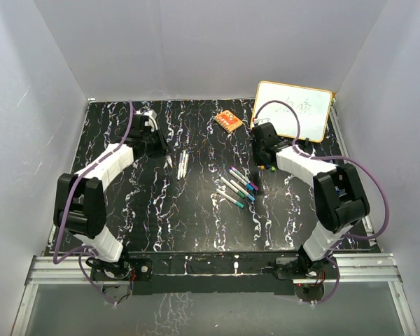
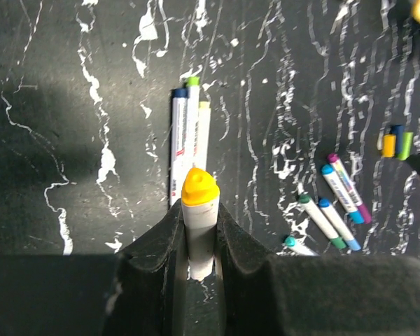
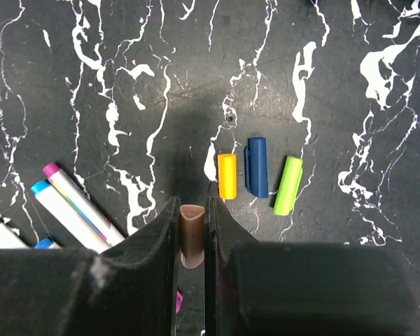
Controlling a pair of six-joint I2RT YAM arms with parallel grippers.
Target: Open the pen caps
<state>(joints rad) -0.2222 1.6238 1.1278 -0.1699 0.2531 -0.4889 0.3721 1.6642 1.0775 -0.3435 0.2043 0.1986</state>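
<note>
Left gripper clamped on a white marker with a yellow tip; three more markers lie side by side just ahead. Right gripper closed on a brownish cap. Just beyond it, a yellow cap, blue cap and green cap lie loose toward the right edge of the table. Capped markers lie mid-table.

Three caps side by side, markers leftward
</note>
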